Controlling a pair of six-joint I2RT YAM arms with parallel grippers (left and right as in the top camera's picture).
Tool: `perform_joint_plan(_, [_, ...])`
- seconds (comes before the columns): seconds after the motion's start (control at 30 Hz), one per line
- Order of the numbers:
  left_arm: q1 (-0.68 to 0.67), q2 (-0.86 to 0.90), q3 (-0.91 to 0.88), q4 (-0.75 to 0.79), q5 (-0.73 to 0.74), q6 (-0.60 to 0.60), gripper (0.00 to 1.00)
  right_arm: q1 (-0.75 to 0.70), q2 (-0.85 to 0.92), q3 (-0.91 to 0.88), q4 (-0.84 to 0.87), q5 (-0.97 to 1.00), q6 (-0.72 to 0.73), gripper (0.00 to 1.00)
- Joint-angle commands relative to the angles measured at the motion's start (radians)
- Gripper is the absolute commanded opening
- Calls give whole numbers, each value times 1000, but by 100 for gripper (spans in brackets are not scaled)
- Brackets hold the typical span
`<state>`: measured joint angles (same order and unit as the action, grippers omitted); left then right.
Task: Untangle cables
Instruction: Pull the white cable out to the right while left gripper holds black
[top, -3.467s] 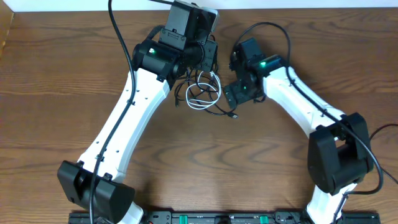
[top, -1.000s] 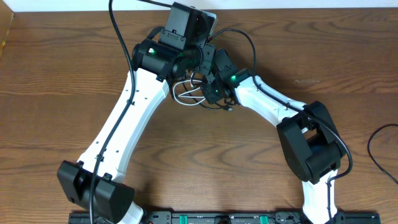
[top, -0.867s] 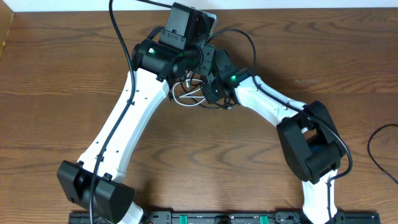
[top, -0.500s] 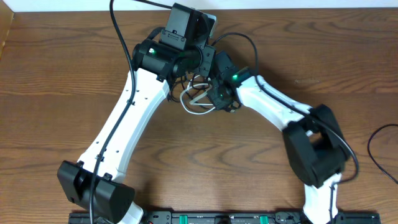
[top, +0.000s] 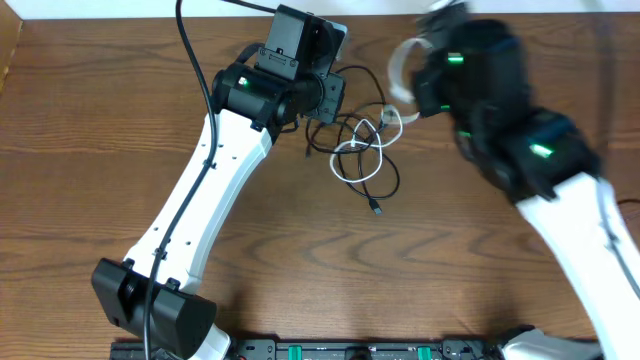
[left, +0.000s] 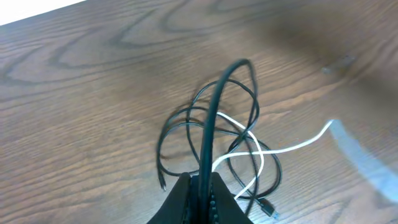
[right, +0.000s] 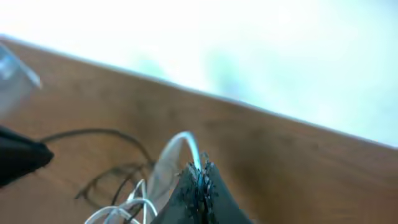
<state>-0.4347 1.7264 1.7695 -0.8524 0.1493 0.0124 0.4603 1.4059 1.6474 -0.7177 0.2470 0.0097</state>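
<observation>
Black cable (left: 211, 118) in clenched tool (left: 202, 186)

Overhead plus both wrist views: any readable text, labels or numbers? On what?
No legible text in any view.
Overhead, rail at the bottom edge: small green marks, too small to read.
black cable, white cable, table: no print visible.
right arm: motion-blurred, nothing readable.

Bench (top: 80, 150): brown wood-grain top, flat. Upper middle of bench: black cable (top: 385, 180) and white cable (top: 352, 158), overlapping loops, tangled in one heap. White loops cross over black loops. Black tail runs toward bottom of overhead view, plug end (top: 376, 211) flat on bench. One strand of each cable rises off surface.
</observation>
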Motion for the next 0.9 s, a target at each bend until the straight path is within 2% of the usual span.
perform_joint_plan(0.0, [2, -3, -1, 0, -21, 18, 7, -24, -83, 92, -16, 21, -44, 1])
perform_joint_plan(0.23, [2, -3, -13, -3, -32, 33, 7, -36, -173, 332, -19, 120, -98, 1])
perform_joint_plan(0.5, [2, -2, -19, -6, -32, 63, 8, -36, -178, 641, 19, 425, -195, 1])
perform_joint_plan(0.63, [2, -2, -19, -7, -32, 65, 8, -36, -178, 730, 53, 542, -257, 1])
perform_joint_plan(0.87, [2, -2, -19, -7, -32, 74, 7, -36, -178, 817, 213, 743, -467, 1])
